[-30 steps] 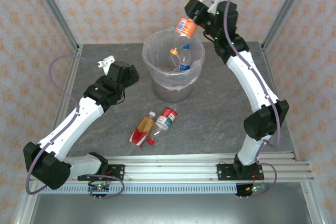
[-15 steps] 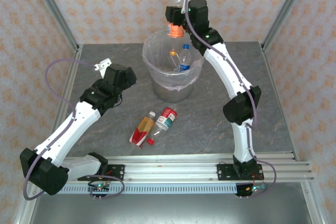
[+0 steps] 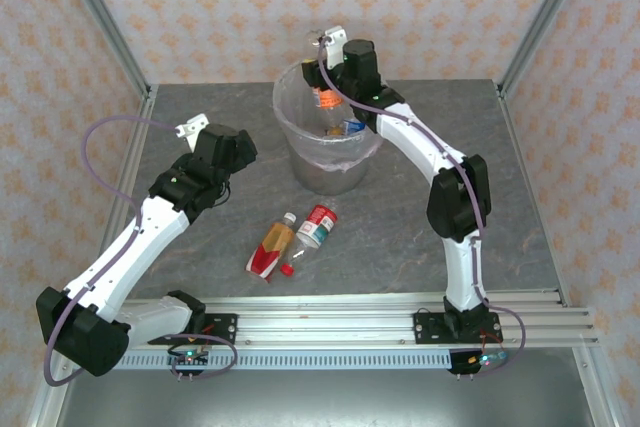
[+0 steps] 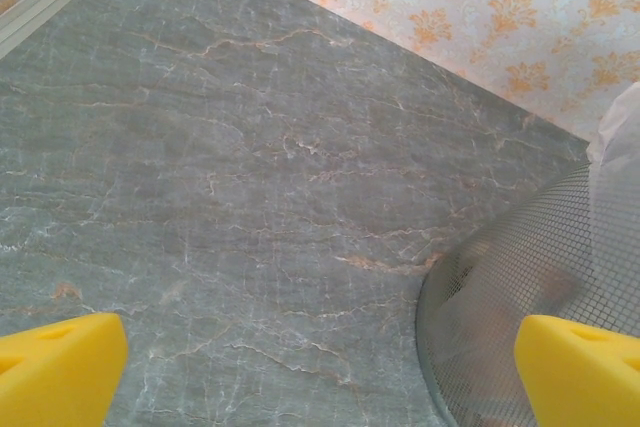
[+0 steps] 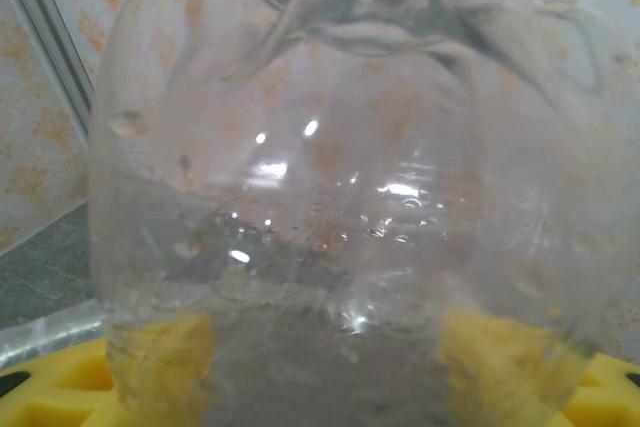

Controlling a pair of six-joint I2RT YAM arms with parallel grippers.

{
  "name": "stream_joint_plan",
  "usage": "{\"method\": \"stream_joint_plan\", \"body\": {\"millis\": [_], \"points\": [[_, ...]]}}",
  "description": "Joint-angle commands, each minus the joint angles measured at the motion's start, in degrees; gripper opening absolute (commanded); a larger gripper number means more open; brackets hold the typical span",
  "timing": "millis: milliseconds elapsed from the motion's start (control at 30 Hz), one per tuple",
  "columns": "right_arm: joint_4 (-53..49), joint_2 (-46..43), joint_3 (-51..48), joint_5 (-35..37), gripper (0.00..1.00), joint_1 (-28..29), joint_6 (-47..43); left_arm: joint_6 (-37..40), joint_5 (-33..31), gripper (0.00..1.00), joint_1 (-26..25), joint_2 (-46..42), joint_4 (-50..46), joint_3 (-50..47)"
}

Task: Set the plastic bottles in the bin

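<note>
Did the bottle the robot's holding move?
Yes. The orange-labelled bottle went left and down, from above the bin's far right rim into its mouth.

No word, brand or number can be read. The red-label bottle (image 3: pixel 318 225) and the yellow bottle (image 3: pixel 271 247) on the table (image 3: pixel 390 237), and the orange-label bottle (image 3: pixel 326 99) over the bin (image 3: pixel 325 175), carry labels too small and blurred to make out any print

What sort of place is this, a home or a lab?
Probably a robot test booth, not a home: two robot arms bolted to a metal rail, a table boxed in by wallpapered panels on metal posts, and bottles beside a bin.
</note>
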Motion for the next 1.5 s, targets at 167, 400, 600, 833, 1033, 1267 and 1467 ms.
{"method": "stream_joint_plan", "body": {"millis": [167, 400, 600, 833, 1033, 1267, 1467], "points": [[8.1, -10.9, -11.0, -5.4, 0.61, -0.1, -1.2, 0.2, -2.1, 1.0, 0.7, -1.2, 0.1, -0.7], [-2.6, -15.0, -13.4, -4.5, 0.87, -0.1, -6.1, -0.2, -0.4, 1.0, 0.8, 0.1, 0.6, -0.3], [-10.5, -15.8, -9.8, -4.1, 0.99, 0.0, -3.6, -0.8, 0.3, 1.0, 0.8, 0.6, 0.9, -0.4], [-15.9, -14.4, -5.4, -2.8, 0.99, -0.1, -0.2, -0.6, 0.7, 1.0, 0.8, 0.8, 0.7, -0.1], [-16.0, -16.0, -5.8, -3.7, 0.99, -0.1, 3.3, 0.1, 1.4, 1.0, 0.8, 1.7, 0.7, 0.2], [-15.5, -20.6, -8.9, -0.8, 0.99, 0.0, 6.6, 4.3, 7.0, 1.0, 0.9, 4.8, -0.9, 2.5], [-13.5, -27.4, -15.0, 0.2, 0.99, -0.1, 8.2, 10.0, 14.3, 1.0, 0.9, 6.0, -2.8, 2.8]]}}
